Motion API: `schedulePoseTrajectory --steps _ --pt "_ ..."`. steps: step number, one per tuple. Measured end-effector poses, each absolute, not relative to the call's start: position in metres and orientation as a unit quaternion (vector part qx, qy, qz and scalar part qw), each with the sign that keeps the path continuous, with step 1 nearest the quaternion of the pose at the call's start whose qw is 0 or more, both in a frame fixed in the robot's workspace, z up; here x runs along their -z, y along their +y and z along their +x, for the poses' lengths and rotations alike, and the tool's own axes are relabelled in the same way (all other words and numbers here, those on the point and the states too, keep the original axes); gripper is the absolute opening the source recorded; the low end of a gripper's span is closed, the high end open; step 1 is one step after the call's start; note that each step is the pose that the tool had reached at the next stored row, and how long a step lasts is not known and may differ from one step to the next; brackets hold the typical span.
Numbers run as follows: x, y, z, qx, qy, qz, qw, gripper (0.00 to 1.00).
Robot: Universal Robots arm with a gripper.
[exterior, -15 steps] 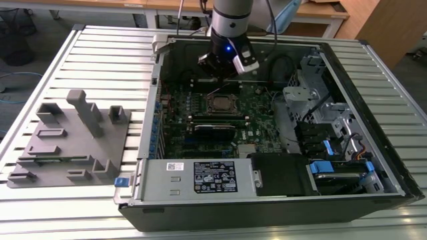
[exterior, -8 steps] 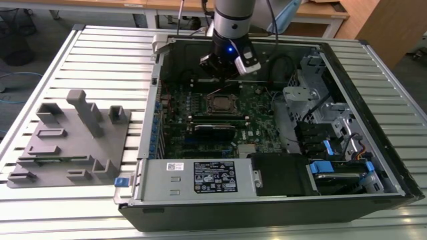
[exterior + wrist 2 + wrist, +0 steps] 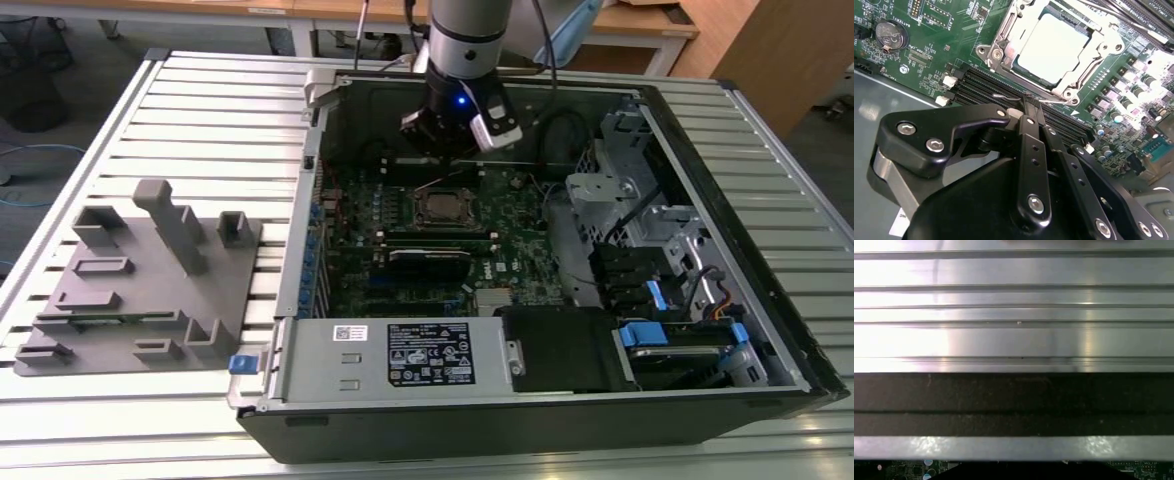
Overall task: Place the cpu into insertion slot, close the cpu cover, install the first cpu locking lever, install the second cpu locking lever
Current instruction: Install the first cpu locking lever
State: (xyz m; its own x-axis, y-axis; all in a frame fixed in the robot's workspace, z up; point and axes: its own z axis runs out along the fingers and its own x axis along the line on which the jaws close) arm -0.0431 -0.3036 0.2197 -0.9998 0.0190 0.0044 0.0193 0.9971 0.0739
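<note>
Gripper: black jointed metal gripper (image 3: 1033,104) is hanging clenched, fingertips pressed together.
Cpu: flat, pale silvery square cpu (image 3: 1054,47) is lying in the shiny-rimmed insertion slot (image 3: 419,208), at six o'clock from the gripper in the exterior view.
Cover: thin silver cpu cover (image 3: 1006,31) is framing it.
Surface: ribbed aluminium table (image 3: 174,110).

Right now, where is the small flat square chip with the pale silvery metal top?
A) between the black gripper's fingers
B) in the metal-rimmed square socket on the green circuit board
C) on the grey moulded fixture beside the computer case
B: in the second wrist view the cpu lies in the insertion slot, the cpu cover framing its top, apart from the gripper.
</note>
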Motion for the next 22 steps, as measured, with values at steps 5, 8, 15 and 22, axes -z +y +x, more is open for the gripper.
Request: schedulePoseTrajectory --steps 5,8,15,22 --pt "-0.2184 -0.3032 -0.0431 0.037 -0.999 -0.010 0.002 0.11" --pt "-0.2177 -0.3031 -0.0430 0.037 -0.999 -0.010 0.002 0.11" --pt "-0.2163 -0.3025 -0.0427 0.037 -0.999 -0.010 0.002 0.11" --pt "-0.2157 -0.3025 -0.0427 0.037 -0.999 -0.010 0.002 0.11"
